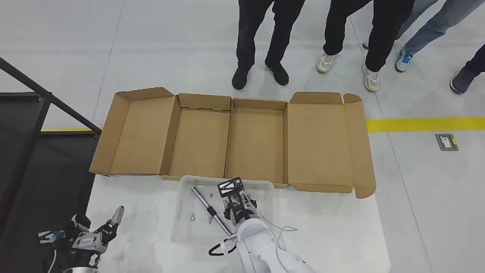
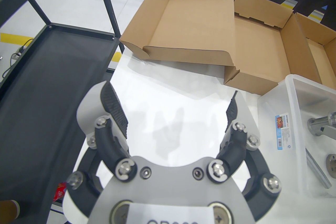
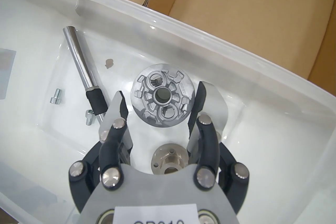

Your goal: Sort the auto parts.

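Note:
A clear plastic bin (image 1: 180, 231) stands at the table's near edge and holds the auto parts. My right gripper (image 3: 160, 92) hangs open inside it, one finger on each side of a round cast metal disc (image 3: 147, 110), apart from it. Closer to the wrist lies a flanged metal hub (image 3: 170, 156). A chrome rod with a black sleeve (image 3: 80, 64) and two small bolts (image 3: 56, 97) lie beside the gripper. In the top view the right gripper (image 1: 231, 191) is over the bin's far side. My left gripper (image 2: 173, 109) is open and holds nothing, over bare white table left of the bin (image 2: 291, 109).
A flat cardboard box (image 1: 201, 140) with several open compartments lies just beyond the bin. A black metal cart (image 2: 52, 72) stands against the table's left edge, close to the left gripper (image 1: 115, 216). White table (image 1: 333, 227) stretches to the right of the bin.

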Action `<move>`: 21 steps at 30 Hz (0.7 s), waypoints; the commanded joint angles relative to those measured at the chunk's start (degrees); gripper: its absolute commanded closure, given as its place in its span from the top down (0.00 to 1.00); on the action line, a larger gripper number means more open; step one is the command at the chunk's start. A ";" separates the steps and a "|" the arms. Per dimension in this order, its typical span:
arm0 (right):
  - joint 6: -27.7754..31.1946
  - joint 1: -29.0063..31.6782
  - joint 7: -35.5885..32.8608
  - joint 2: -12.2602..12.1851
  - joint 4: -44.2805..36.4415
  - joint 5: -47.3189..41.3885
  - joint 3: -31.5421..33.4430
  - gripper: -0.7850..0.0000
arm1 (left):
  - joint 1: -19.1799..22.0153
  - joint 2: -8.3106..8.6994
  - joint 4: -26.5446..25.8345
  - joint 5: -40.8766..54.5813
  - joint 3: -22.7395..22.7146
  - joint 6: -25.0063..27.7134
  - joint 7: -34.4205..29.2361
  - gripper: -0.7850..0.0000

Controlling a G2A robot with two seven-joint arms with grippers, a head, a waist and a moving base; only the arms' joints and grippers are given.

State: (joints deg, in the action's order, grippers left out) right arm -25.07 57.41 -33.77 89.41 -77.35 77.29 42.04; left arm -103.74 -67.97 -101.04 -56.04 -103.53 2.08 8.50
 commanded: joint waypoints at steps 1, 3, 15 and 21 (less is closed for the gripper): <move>0.13 0.01 0.05 0.14 0.21 0.14 0.23 0.63 | 0.00 0.00 0.00 0.00 0.00 0.00 0.00 1.00; 0.26 0.09 0.08 0.31 0.37 0.19 0.48 0.54 | 0.00 0.00 0.00 0.00 0.00 0.00 0.00 1.00; 1.57 -0.11 0.25 1.18 1.95 0.48 2.26 0.00 | 0.00 0.00 0.00 0.00 0.00 0.00 0.00 1.00; 6.53 3.11 2.92 0.62 -2.32 -0.18 4.12 0.00 | 0.00 0.00 0.00 0.00 0.00 0.00 0.00 1.00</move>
State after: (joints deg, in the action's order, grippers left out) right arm -19.50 59.81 -31.20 90.21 -78.70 77.19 45.71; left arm -103.74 -67.97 -101.04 -56.04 -103.53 2.08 8.50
